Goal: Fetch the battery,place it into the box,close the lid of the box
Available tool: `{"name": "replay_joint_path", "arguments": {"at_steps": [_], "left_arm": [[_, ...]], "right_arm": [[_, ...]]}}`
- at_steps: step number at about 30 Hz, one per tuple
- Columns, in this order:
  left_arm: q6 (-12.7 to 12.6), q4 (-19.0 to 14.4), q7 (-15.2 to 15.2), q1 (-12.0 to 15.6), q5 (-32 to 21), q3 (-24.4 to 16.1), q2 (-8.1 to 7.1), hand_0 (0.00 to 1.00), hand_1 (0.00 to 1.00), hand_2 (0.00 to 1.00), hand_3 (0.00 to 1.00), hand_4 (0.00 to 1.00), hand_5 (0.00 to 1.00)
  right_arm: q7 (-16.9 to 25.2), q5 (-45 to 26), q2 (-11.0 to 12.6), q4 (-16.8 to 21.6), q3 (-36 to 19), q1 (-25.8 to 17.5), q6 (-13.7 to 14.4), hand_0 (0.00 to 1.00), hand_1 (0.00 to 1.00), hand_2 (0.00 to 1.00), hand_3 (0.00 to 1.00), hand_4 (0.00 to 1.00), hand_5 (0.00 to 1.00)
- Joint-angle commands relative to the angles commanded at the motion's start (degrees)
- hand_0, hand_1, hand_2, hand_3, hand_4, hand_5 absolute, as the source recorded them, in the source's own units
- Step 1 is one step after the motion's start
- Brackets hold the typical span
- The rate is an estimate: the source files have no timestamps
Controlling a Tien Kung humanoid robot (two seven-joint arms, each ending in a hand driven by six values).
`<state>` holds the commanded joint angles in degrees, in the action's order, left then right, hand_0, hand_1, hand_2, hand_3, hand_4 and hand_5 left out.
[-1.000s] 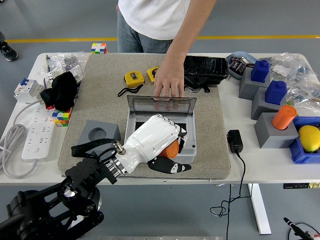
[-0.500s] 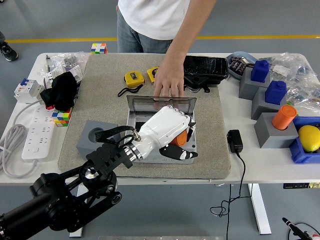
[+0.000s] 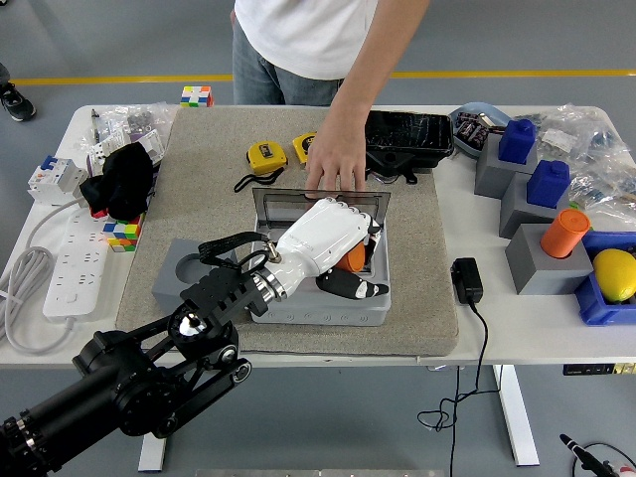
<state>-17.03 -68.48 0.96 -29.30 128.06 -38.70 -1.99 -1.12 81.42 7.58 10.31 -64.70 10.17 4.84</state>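
Observation:
My left hand [image 3: 343, 260], white with black fingertips, reaches over the open grey box [image 3: 316, 260] on the beige mat. Its fingers are curled around the orange battery [image 3: 355, 257], which sits low inside the box's cavity under the palm. The box's clear lid [image 3: 320, 206] stands upright at the far edge. A person's hand [image 3: 334, 164] rests on top of that lid from the far side. The right arm just shows at the bottom-right corner of the head view.
A grey holder block [image 3: 187, 276] sits left of the box under my forearm. Two yellow tape measures [image 3: 266, 156] and a black tray [image 3: 407, 139] lie behind. A power adapter [image 3: 467, 279] lies to the right, a power strip [image 3: 78, 266] to the left.
My left hand has carried the orange battery from the box's front edge forward and lower inside the box. The person's hand stayed on the lid.

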Motion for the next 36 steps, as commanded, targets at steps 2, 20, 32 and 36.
{"name": "replay_joint_path", "arguments": {"at_steps": [2,20,32,36], "left_arm": [[-0.02,0.26,0.10,-0.03,-0.32,-0.10,0.20,0.086,0.081,0.129,0.129,0.638,0.301],[0.19,1.21,1.17,-0.38,-2.42,-0.65,0.65,0.095,0.089,0.135,0.139,0.637,0.398],[-0.81,1.63,2.93,0.42,-3.65,-0.87,0.89,0.101,0.095,0.137,0.145,0.650,0.466],[-0.74,1.80,3.44,0.33,-4.26,-1.15,0.88,0.127,0.124,0.159,0.170,0.718,0.607]], "right_arm": [[-0.02,0.08,0.04,0.00,-0.07,-0.01,0.01,0.851,0.785,0.766,0.836,0.998,0.998],[-0.08,-0.02,0.04,0.00,-0.13,0.09,0.06,0.850,0.784,0.765,0.834,0.998,0.998],[-0.08,-0.10,0.00,0.00,-0.07,0.06,0.03,0.850,0.783,0.764,0.833,0.998,0.998],[-0.12,0.16,0.01,0.00,-0.39,0.03,0.04,0.849,0.783,0.764,0.818,0.998,0.998]]}}
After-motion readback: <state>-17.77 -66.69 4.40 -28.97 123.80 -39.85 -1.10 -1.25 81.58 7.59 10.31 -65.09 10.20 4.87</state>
